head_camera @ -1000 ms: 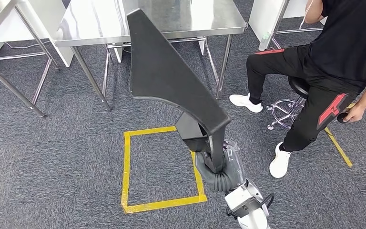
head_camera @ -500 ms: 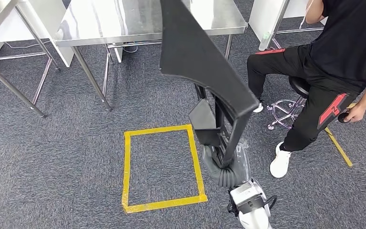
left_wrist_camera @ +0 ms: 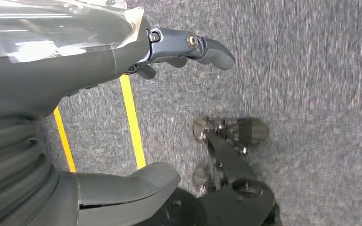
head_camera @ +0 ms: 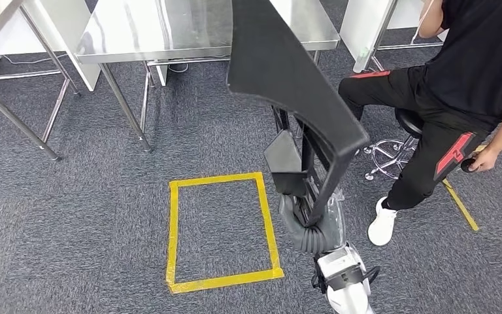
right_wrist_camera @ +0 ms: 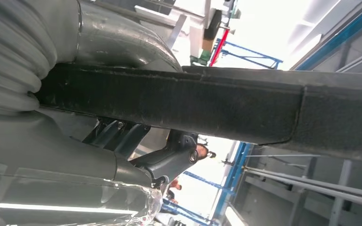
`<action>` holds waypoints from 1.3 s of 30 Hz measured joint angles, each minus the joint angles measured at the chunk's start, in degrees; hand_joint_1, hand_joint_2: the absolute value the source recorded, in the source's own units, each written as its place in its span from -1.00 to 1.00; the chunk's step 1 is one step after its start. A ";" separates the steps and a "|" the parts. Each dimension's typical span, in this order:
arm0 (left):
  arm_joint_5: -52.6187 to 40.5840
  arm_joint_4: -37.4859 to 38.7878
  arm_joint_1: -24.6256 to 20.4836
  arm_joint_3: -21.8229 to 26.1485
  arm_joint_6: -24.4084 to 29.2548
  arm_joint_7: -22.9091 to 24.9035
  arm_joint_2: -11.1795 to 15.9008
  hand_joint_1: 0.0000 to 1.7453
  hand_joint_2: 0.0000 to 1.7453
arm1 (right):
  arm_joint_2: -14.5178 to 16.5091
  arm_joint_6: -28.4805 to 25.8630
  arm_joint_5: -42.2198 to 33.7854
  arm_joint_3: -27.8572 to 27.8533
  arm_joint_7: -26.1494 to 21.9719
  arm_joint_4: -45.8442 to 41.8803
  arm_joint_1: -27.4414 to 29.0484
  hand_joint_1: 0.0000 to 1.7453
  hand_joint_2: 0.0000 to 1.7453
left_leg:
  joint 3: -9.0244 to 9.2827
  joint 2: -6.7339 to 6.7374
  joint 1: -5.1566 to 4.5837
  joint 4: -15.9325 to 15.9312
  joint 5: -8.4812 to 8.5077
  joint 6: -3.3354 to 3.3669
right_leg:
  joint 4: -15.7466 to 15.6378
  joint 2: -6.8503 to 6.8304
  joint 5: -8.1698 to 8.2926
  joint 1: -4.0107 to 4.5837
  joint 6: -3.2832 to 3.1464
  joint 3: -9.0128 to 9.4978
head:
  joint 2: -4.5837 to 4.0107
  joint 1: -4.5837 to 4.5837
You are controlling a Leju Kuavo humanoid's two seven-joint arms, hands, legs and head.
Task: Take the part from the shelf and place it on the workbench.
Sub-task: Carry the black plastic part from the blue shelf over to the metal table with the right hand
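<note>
Since one second ago I kept the part (head_camera: 281, 65) raised, its top still over the table (head_camera: 144, 29) edge | right hand (head_camera: 310, 216) holds the part from below | left hand (left_wrist_camera: 169, 52) hangs over the carpet, holding nothing, fingers spread

Right hand (head_camera: 314, 219) grips, arm raised; left hand (left_wrist_camera: 122, 52) hangs, fingers apart.

The head view looks forward and down from high above the right robot hand (head_camera: 307, 219) onto grey carpet floor (head_camera: 72, 229) and a yellow tape rectangle (head_camera: 219, 229). The left wrist view sits close behind the left robot hand (left_wrist_camera: 99, 94), facing that same carpet and yellow tape. The right wrist view, tight behind its robot hand (right_wrist_camera: 89, 136), faces upward along the long black flat part (right_wrist_camera: 226, 103), shared with the head view.
</note>
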 joint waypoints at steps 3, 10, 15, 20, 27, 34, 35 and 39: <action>-0.08 0.00 0.03 0.00 0.14 0.07 -0.15 -1.00 1.00 | -0.06 -0.11 0.00 -0.05 0.03 0.02 0.02 1.00 1.00 | 0.27 -0.21 0.31 0.26 -0.47 -0.60 | -0.94 -0.02 1.68 -0.56 1.55 0.00 | 0.00 0.01; -0.26 -0.02 0.01 0.00 0.13 0.32 0.03 -1.00 1.00 | -0.03 -0.30 -0.02 -0.14 0.06 0.09 -0.09 1.00 1.00 | 0.19 -0.21 0.68 2.30 -2.70 -2.87 | -12.15 0.07 5.42 -0.88 0.66 5.94 | 0.00 -0.05; -0.62 -0.02 -0.13 0.00 0.13 1.35 -0.26 -1.00 1.00 | 0.10 -0.55 -0.09 -0.34 0.31 0.14 -0.29 1.00 1.00 | -7.52 1.68 0.85 16.37 -8.33 -3.25 | -12.15 -0.23 4.51 -0.34 -1.07 6.94 | 0.00 -0.05; -0.58 -0.02 -0.14 0.00 0.12 1.14 -0.28 -1.00 1.00 | 0.10 -0.66 -0.13 -0.44 0.46 0.27 -0.36 1.00 1.00 | -6.67 1.86 0.20 9.90 -1.53 -1.21 | -12.24 -0.25 3.16 0.38 -1.40 8.51 | 0.00 -0.03; -0.53 -0.02 -0.28 0.00 0.04 1.17 -0.30 -1.00 1.00 | -0.09 -0.75 -0.70 -0.46 0.35 0.50 -0.87 1.00 1.00 | -1.91 1.57 -0.72 2.42 -0.57 0.46 | -9.35 -0.36 2.04 0.75 0.33 8.83 | 0.00 0.00; -0.30 -0.01 -0.23 0.02 0.19 1.09 -0.69 -1.00 1.00 | -0.50 -0.79 -0.96 -0.46 0.27 1.04 -1.03 1.00 1.00 | 0.51 0.59 -0.70 2.23 -2.44 0.51 | -0.93 -0.09 1.35 0.63 2.00 -0.24 | 0.00 0.17; -0.23 -0.01 -0.20 0.02 0.19 1.02 -0.76 -1.00 1.00 | -0.52 -0.79 -0.97 -0.45 0.27 1.09 -1.04 1.00 1.00 | 1.03 0.51 -0.68 2.23 -2.81 0.38 | -4.35 -0.09 3.48 0.58 2.52 0.83 | 0.00 0.18; -0.13 0.00 -0.20 0.02 0.19 0.90 -0.85 -1.00 1.00 | -0.54 -0.81 -0.97 -0.45 0.27 1.11 -1.04 1.00 1.00 | 1.69 0.41 -0.66 2.24 -3.31 0.18 | -9.28 -0.10 6.42 0.46 3.13 2.55 | 0.00 0.20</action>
